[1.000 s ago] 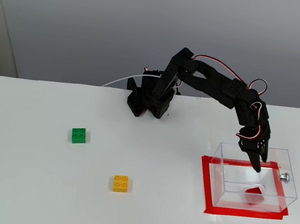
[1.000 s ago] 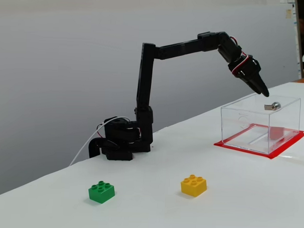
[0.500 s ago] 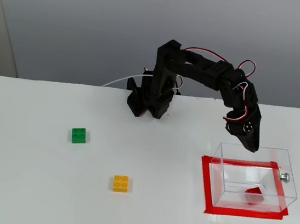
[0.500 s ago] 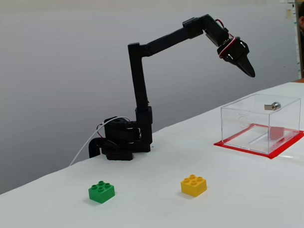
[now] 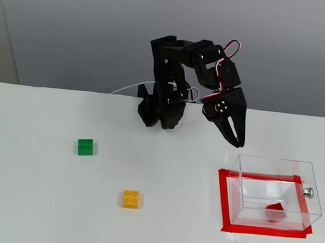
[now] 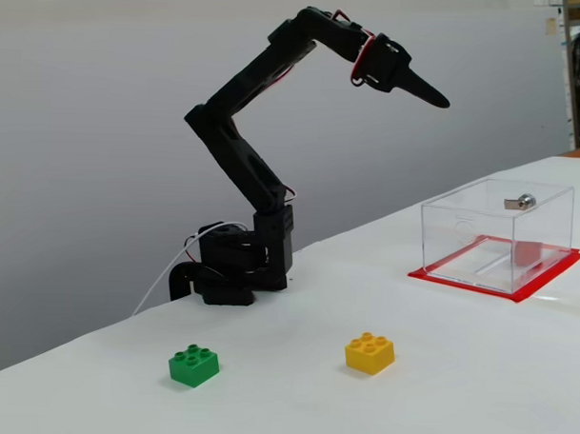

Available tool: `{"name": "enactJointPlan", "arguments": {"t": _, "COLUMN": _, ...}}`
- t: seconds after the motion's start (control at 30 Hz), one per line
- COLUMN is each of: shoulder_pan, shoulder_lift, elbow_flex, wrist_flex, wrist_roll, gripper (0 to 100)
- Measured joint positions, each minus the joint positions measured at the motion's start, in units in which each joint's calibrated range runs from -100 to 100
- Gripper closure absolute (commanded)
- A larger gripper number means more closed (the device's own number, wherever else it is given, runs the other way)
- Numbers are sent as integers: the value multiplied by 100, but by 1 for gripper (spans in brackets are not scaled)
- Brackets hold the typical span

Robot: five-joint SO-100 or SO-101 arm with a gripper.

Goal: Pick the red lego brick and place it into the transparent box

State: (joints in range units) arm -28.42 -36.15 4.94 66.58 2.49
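The red lego brick lies tilted on the floor of the transparent box, near its front wall; in the other fixed view the red lego brick shows through the transparent box. My black gripper is shut and empty, raised high and pulled back to the left of the box. In the side-on fixed view the gripper points right, well above the table.
A green brick and a yellow brick lie on the white table, left of the box. Red tape frames the box. The arm's base stands at the table's far edge.
The arm has folded back toward its base, and the shut gripper has risen and moved left away from the box. The red brick stays inside the box.
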Motion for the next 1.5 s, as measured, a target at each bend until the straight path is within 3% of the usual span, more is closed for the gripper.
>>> {"name": "enactJointPlan", "arguments": {"t": 0.43, "shoulder_pan": 1699, "shoulder_lift": -1979, "elbow_flex": 1880, "wrist_flex": 0, "wrist_roll": -39, "gripper": 98}}
{"name": "enactJointPlan", "arguments": {"t": 1.0, "shoulder_pan": 2970, "shoulder_lift": -5082, "elbow_flex": 5357, "wrist_flex": -446, "wrist_roll": -254, "gripper": 98}}
{"name": "enactJointPlan", "arguments": {"t": 1.5, "shoulder_pan": 3750, "shoulder_lift": -6283, "elbow_flex": 7793, "wrist_flex": -994, "wrist_roll": -264, "gripper": 98}}
